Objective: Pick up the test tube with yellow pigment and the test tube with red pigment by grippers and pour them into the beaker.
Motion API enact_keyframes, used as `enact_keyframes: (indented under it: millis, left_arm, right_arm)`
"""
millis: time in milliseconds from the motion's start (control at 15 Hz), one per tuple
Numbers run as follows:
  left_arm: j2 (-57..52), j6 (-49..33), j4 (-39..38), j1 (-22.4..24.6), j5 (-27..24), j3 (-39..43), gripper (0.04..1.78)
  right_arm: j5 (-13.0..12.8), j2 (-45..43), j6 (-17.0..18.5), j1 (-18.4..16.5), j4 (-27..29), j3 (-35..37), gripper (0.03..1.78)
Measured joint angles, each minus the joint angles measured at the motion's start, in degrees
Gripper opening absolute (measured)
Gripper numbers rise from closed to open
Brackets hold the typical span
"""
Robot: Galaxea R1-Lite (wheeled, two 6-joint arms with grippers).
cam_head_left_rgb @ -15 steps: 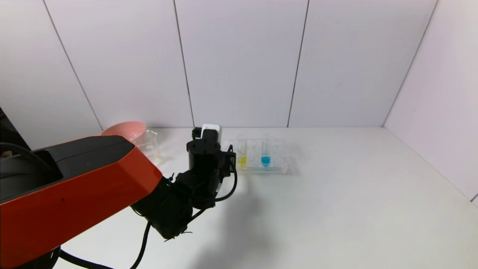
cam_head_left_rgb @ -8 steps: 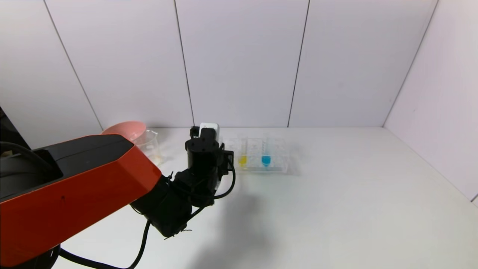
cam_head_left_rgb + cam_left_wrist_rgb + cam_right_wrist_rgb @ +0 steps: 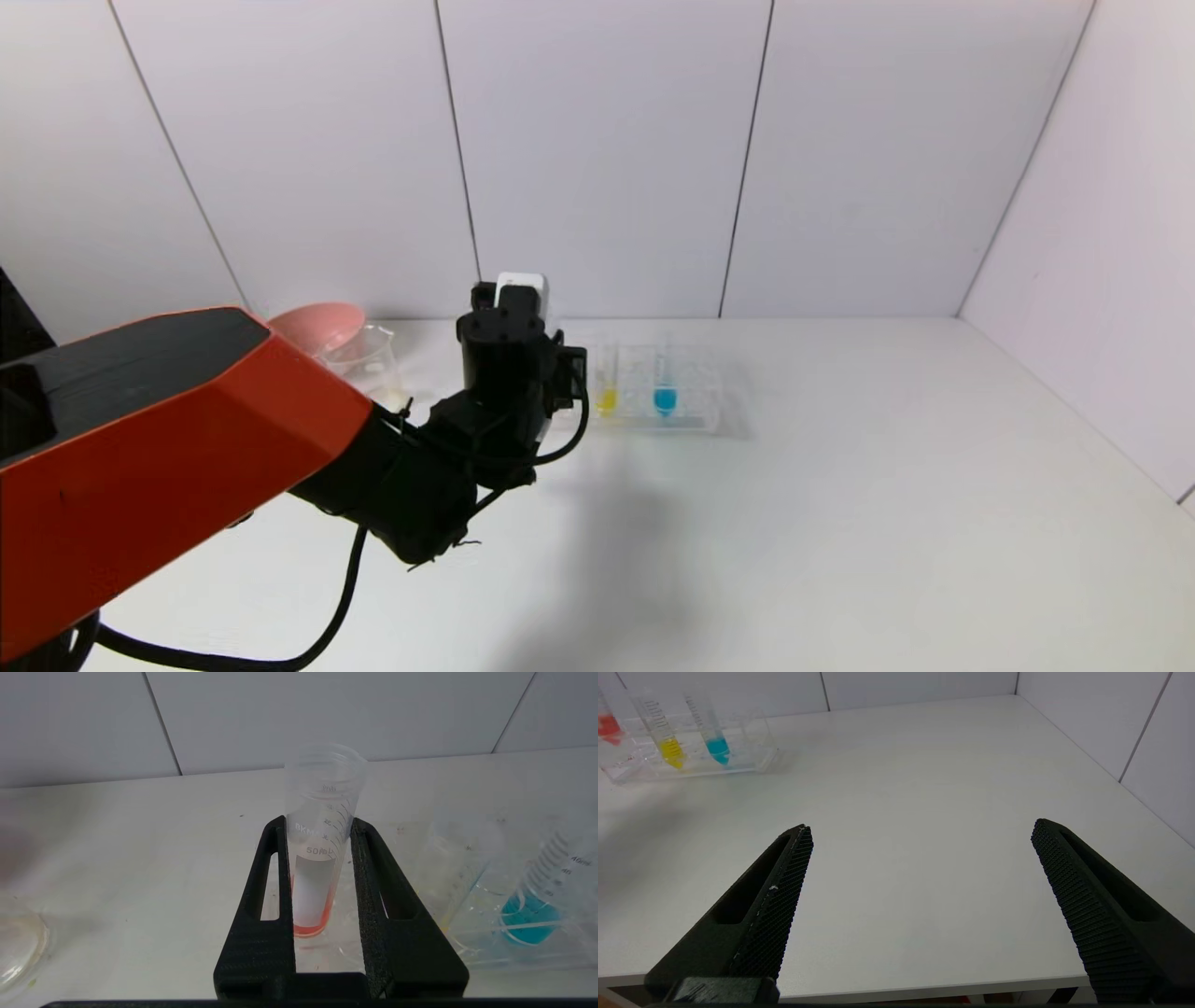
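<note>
Black fingers [image 3: 275, 868] of the left gripper [image 3: 317, 826] pinch the red test tube [image 3: 314, 877] between them; beyond one finger stand yellow [image 3: 607, 399] and blue tubes [image 3: 530, 910] in a clear rack [image 3: 695, 415]. Right gripper [image 3: 922, 833] gapes wide, holding nothing.

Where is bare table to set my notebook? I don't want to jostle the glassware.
Free: the white tabletop right of the clear many-holed rack, out to the side wall. Crowded: the far left, where the pink bowl, clear glass beaker and left gripper cluster.
</note>
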Motion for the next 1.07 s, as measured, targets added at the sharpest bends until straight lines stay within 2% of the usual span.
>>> enact_keyframes:
  millis: [200, 533, 667, 867, 1067]
  left_arm:
    - [-3.6, 0.0, 5.2, -0.1, -0.2, -2.9, 0.41]
    - [-6.5, -0.2, 6.3, 0.0, -0.3, -3.1, 0.41]
    - [-8.7, -0.6, 9.1, 0.6, -1.5, -2.6, 0.41]
    - [-14.1, -1.0, 15.0, 3.8, -7.8, -0.1, 0.41]
    - [-22.0, -1.1, 21.1, 11.2, -19.0, 5.1, 0.41]
  right_arm:
    - [0.0, 0.0, 0.0, 0.0, 0.0, 0.0, 1.71]
    - [0.0, 0.0, 0.0, 0.0, 0.0, 0.0, 1.71]
    - [0.0, 0.0, 0.0, 0.0, 0.0, 0.0, 1.71]
    - [0.0, 0.0, 0.0, 0.0, 0.0, 0.0, 1.71]
    - [0.0, 0.0, 0.0, 0.0, 0.0, 0.0, 1.71]
